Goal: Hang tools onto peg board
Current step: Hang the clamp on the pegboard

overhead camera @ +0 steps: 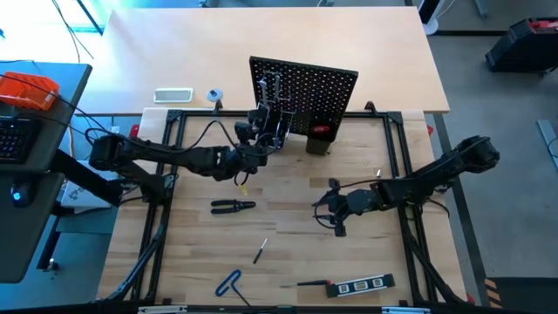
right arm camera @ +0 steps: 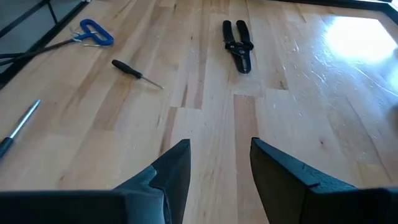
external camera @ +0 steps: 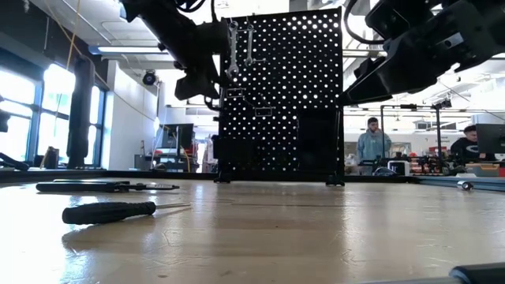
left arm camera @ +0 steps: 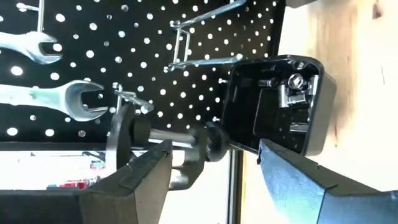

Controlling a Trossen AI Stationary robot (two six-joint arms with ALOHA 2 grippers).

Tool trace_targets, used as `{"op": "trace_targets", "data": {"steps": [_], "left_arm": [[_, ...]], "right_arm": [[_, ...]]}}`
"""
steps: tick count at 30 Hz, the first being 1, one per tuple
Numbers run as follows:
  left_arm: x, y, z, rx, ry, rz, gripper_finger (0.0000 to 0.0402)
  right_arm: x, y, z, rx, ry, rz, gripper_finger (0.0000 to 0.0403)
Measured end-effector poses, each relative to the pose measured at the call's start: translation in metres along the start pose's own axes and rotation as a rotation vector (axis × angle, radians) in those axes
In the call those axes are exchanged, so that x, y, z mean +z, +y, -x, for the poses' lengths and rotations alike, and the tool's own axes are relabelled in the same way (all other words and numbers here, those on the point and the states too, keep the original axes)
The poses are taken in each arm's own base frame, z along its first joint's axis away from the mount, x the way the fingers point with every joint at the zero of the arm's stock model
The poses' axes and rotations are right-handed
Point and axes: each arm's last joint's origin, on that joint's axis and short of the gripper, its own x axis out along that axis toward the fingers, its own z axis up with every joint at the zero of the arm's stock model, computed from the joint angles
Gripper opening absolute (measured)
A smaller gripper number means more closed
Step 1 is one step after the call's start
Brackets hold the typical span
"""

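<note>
Left gripper (left arm camera: 214,171) stood at peg board (overhead camera: 323,92) face, jaws spread, gripping nothing; black C-clamp (left arm camera: 161,140) sat between fingers on hook, 2 silver wrenches (left arm camera: 59,99) hung just beside it. Right gripper (right arm camera: 217,168) hovered low over bare table (right arm camera: 311,124), jaws parted, empty. Pliers (overhead camera: 233,207), small screwdriver (overhead camera: 260,252), blue-handled hex key (overhead camera: 228,283) and level (overhead camera: 366,284) lay well apart on table. Risk: withdrawing finger may snag clamp screw, pulling it off hook.
</note>
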Motion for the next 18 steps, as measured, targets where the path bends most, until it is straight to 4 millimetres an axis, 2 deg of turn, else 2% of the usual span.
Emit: {"op": "trace_targets", "data": {"steps": [6,18], "left_arm": [[0.0,0.003,0.008,0.006,-0.011,0.014,0.023],[-0.009,0.01,0.036,-0.03,-0.032,0.094,0.023]], "right_arm": [[-0.002,0.0,0.001,-0.066,0.011,0.008,0.0161],[-0.015,-0.001,0.006,-0.39,0.097,0.025,0.0161]]}}
